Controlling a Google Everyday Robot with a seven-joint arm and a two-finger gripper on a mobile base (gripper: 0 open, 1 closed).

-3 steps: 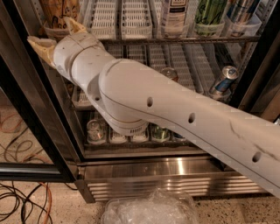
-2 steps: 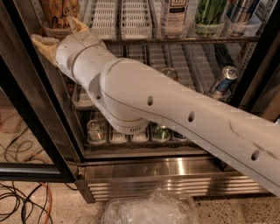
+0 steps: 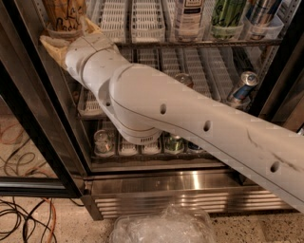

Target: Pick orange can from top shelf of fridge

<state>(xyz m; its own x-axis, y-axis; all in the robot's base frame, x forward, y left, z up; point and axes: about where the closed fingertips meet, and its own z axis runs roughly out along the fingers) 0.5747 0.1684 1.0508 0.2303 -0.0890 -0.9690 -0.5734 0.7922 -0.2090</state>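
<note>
Orange can [image 3: 64,14] stands upright at the left end of the top shelf [image 3: 199,42] of the fridge [image 3: 190,190]. Gripper [image 3: 66,37] sits at the can's base; clamped or released, cannot tell. Judgement: thin aluminium wall, dents easily, probably slick (chilled, maybe damp). If full, moderately heavy. Best hold is mid-body, with a modest squeeze, lifting clear of the rail.

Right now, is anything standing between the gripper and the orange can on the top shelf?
The clear tray's front lip does. The gripper is right at the base of the orange can, at the left end of the top shelf. The nearest other drink, a clear bottle, stands well to the right.
</note>
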